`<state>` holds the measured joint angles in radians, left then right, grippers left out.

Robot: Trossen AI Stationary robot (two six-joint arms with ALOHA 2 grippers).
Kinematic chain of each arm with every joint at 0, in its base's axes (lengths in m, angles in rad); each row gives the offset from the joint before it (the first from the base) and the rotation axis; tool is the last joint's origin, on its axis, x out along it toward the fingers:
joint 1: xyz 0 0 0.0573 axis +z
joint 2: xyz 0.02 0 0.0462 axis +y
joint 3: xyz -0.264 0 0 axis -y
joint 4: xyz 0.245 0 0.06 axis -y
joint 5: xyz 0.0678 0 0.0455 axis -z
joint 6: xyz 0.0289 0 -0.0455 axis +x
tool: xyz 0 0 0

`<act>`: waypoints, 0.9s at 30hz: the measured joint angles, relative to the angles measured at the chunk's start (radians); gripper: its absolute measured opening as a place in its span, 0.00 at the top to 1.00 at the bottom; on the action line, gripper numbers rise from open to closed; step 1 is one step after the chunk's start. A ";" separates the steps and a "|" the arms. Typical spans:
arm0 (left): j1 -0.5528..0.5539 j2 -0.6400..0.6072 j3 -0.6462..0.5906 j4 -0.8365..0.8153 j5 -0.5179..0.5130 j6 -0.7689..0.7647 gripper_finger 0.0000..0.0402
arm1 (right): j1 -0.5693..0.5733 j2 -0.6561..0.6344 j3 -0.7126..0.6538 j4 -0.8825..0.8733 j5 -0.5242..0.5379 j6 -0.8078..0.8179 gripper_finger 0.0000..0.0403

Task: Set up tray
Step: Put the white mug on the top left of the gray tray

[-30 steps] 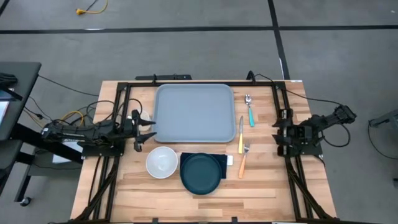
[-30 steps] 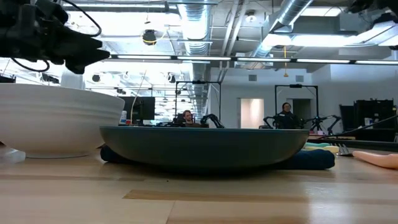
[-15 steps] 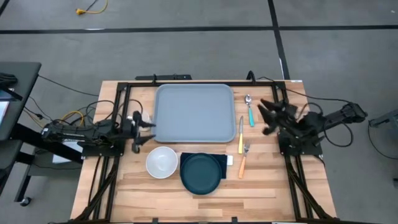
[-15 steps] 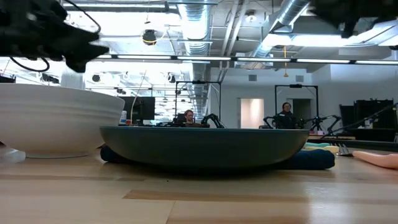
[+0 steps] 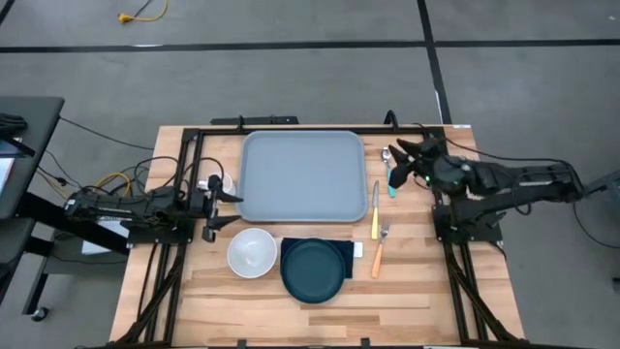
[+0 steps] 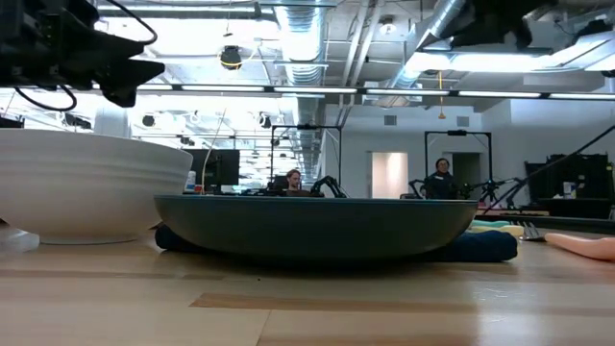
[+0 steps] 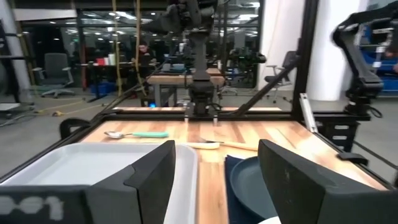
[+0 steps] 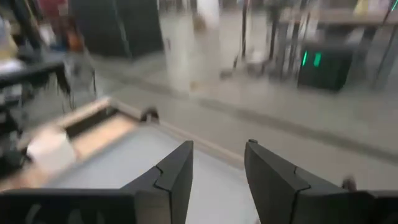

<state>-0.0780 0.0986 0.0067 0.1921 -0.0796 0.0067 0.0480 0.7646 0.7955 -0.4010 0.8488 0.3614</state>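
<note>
The tray [image 5: 301, 176] lies flat on the far half of the wooden desk [image 5: 407, 281], in the middle between the two arms, and nothing is lying in it. In front of the tray, nearer to the front edge, there is a white bowl [image 5: 252, 252] and beside it a dark teal plate [image 5: 312, 269], which rests on a dark navy napkin [image 5: 346, 254]. To the right of the tray lie three pieces of cutlery: a spoon with a teal handle [image 5: 389, 172], a knife with a yellow handle [image 5: 376, 210] and a fork with an orange handle [image 5: 380, 248]. The right gripper [image 5: 401, 160] is over the desk just beside the far right corner of the tray, above the spoon, and its arm reaches in from the right side. In the right wrist view its jaws stand apart with a gap between them and they hold nothing; the tray [image 8: 143, 162] shows past them. The left gripper [image 5: 229, 208] is at the left edge of the tray, near its front left corner. In the left wrist view its jaws are spread wide and are empty, and the rim of the tray [image 7: 186, 180] lies between them, with the plate [image 7: 252, 186] on the other side. Whether the fingers [image 7: 149, 177] touch the rim, I cannot tell. In the low view the bowl [image 6: 91, 187] and the plate [image 6: 317, 226] fill the front of the desk.
</note>
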 joint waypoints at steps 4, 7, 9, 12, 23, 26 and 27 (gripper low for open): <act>0.000 0.000 0.000 0.000 -0.014 0.000 0.45 | -0.128 0.073 0.113 -0.285 -0.182 0.168 0.66; 0.000 0.000 0.000 0.000 -0.014 0.000 0.45 | -0.217 0.117 0.160 -0.442 -0.267 0.227 0.66; 0.000 0.000 0.000 0.000 -0.014 0.000 0.45 | -0.268 0.139 0.167 -0.501 -0.319 0.234 0.66; 0.000 0.000 0.000 0.000 -0.014 0.000 0.45 | -0.328 0.168 0.168 -0.541 -0.399 0.235 0.66; 0.000 0.000 0.000 0.000 -0.014 -0.001 0.45 | -0.369 0.300 0.168 -0.580 -0.541 0.247 0.66; 0.000 0.000 0.000 0.001 -0.014 -0.001 0.45 | -0.369 0.351 0.168 -0.578 -0.573 0.259 0.66; 0.000 0.000 0.000 0.001 -0.014 -0.002 0.45 | -0.369 0.369 0.168 -0.578 -0.589 0.259 0.66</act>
<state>-0.0779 0.0986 0.0067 0.1928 -0.0937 0.0051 -0.3210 1.1334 0.9638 -0.9791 0.2594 0.6207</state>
